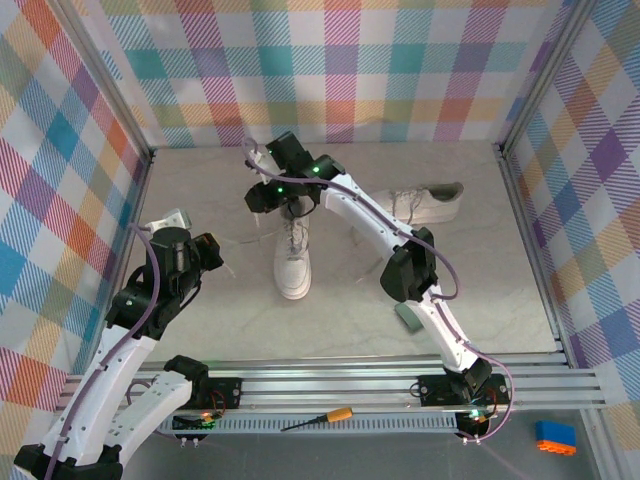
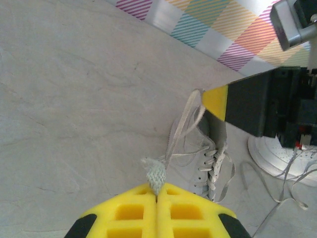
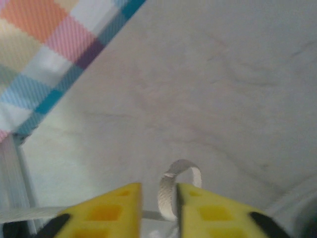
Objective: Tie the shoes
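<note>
One white shoe (image 1: 293,258) stands in the middle of the table, toe toward the arms. The other shoe (image 1: 428,204) lies at the back right. My left gripper (image 1: 217,256) is to the left of the middle shoe and shut on the frayed end of a lace (image 2: 156,174), which runs back to that shoe (image 2: 195,157). My right gripper (image 1: 264,197) hovers over the shoe's heel end. Its jaws (image 3: 159,191) stand parted, and a small loop of white lace (image 3: 171,191) leans against the right finger, not pinched. That gripper's yellow fingertip (image 2: 216,100) touches the raised lace in the left wrist view.
A small green pad (image 1: 408,318) lies by the right arm's forearm. An orange-handled screwdriver (image 1: 322,418) and a blue block (image 1: 555,437) rest in front of the rail. Plaid walls enclose the table on three sides.
</note>
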